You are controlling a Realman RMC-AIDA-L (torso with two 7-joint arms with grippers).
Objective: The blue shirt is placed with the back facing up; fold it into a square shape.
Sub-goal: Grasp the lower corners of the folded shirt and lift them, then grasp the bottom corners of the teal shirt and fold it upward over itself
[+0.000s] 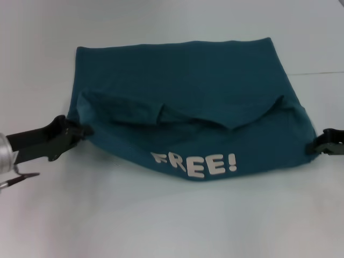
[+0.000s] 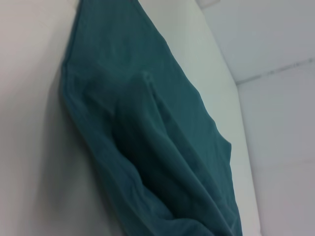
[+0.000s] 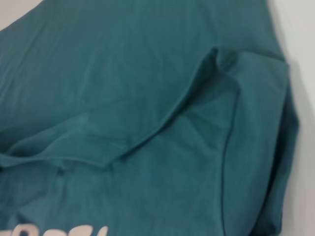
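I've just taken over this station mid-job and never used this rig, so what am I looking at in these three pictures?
It is a two-armed robot folding a blue shirt on a white table.

The wide picture is from the robot's head camera, looking forward and down. The shirt lies partly folded, with its near part turned over so the white word FREE! shows. The left end effector is at the shirt's left edge and the right end effector at its right edge; each seems to pinch the cloth, though the contact itself is hard to make out.

The other two pictures come from cameras on the wrists. Both show only teal cloth up close: the left wrist view shows folds and table, the right wrist view shows a fold and part of the lettering.
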